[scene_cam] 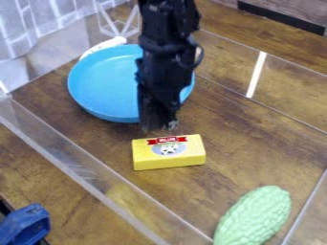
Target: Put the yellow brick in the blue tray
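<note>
The yellow brick (170, 151) lies flat on the wooden table, its red banner and round picture facing up, fully in view. My gripper (160, 119) hangs pointing down just behind the brick's far edge, over the near rim of the blue tray (99, 84). Its dark fingers look pressed together with nothing between them. The brick is not held. The arm hides the tray's right part.
A green bumpy oval thing (253, 216) lies at the front right. Clear plastic walls (76, 163) fence the wooden table on the left and front. A blue object (23, 226) sits outside the wall at the bottom left.
</note>
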{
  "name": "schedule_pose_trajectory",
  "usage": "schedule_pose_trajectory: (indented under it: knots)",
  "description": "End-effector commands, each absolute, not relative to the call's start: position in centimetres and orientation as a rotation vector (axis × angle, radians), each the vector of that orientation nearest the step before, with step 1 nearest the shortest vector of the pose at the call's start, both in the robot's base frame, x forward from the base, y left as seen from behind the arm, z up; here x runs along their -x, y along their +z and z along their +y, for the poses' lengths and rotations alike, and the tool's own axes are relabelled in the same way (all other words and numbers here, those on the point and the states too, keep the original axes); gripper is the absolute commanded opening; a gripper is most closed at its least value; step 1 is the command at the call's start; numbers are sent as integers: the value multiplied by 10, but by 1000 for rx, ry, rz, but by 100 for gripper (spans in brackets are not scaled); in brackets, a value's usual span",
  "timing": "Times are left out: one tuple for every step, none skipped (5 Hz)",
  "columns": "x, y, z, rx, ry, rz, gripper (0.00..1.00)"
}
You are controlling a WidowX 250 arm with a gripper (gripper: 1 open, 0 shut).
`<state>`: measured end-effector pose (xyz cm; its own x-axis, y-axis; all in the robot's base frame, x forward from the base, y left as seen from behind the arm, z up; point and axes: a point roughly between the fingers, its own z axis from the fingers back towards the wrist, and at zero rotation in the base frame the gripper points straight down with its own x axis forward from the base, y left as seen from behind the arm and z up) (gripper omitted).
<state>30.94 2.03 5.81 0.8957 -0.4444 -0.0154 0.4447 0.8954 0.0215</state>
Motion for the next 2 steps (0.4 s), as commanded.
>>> schedule_pose_trajectory:
  knots:
    - [-326,76,21,-39,-389,-44,0]
    - [-332,72,15,-21,-412,-51,100]
